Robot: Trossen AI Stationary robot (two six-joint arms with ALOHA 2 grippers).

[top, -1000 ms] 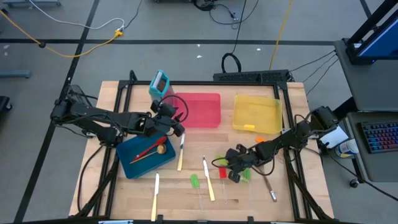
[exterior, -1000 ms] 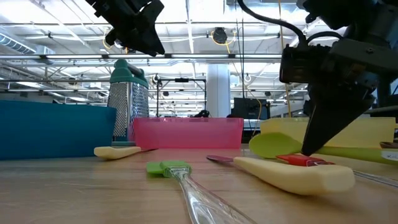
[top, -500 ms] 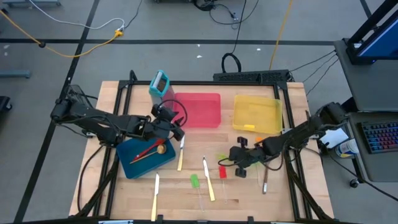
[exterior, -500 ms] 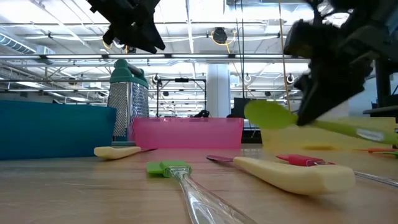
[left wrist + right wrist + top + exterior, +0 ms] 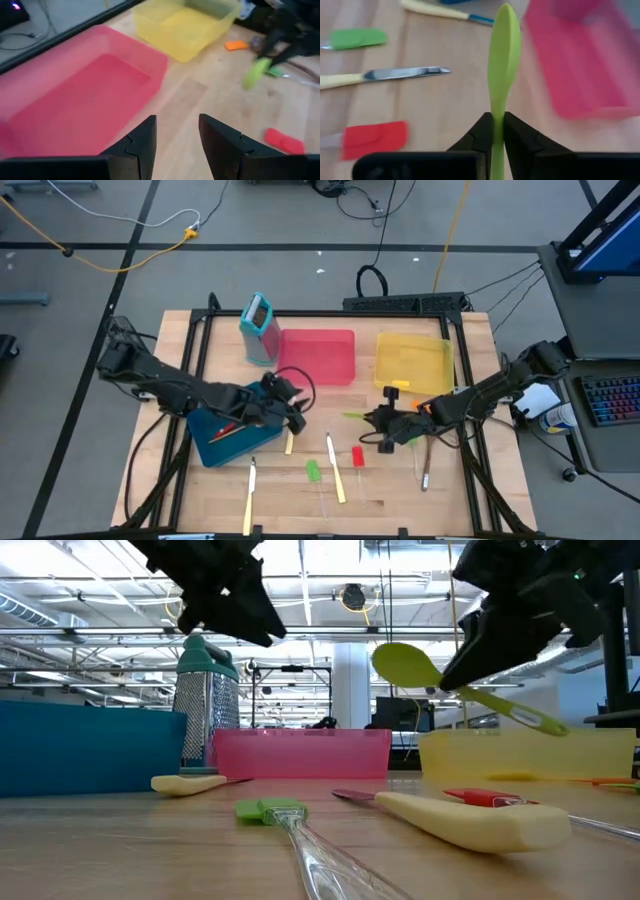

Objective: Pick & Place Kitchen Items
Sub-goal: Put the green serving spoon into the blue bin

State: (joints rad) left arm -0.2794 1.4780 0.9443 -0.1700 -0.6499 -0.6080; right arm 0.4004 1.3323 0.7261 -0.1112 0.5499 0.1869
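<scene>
My right gripper (image 5: 383, 423) is shut on a green spoon (image 5: 356, 416) and holds it in the air between the yellow tray and the utensils on the table; in the low view the green spoon (image 5: 405, 665) hangs well above the wood. My left gripper (image 5: 286, 409) hovers open over the blue tray's right edge, touching nothing. Flat on the table lie cream-handled knives (image 5: 335, 470), a green spatula (image 5: 313, 471) and a red spatula (image 5: 358, 456). A red and a wooden spoon (image 5: 238, 426) lie in the blue tray. My right gripper pinches the green spoon's handle (image 5: 498, 117) just behind the bowl, between its two fingers (image 5: 520, 137). The bowl (image 5: 505, 50) sticks out past the fingertips toward the table's left. The spoon is lifted clear and tilted, bowl higher, with the handle's free end (image 5: 545, 722) lower.
The pink tray (image 5: 320, 355) and yellow tray (image 5: 415, 360) sit across the table's far half, the blue tray nearer on the left, with the teal grater (image 5: 257, 320) upright beside the pink tray. An orange piece (image 5: 417, 401) lies by the yellow tray. A brown-handled utensil (image 5: 425, 470) lies near the right arm.
My right gripper has risen and moved toward the table's far edge, lifting the green spoon off the table until it is clear. My left gripper has moved from beside the pink tray toward the near edge, over the blue tray's right side.
</scene>
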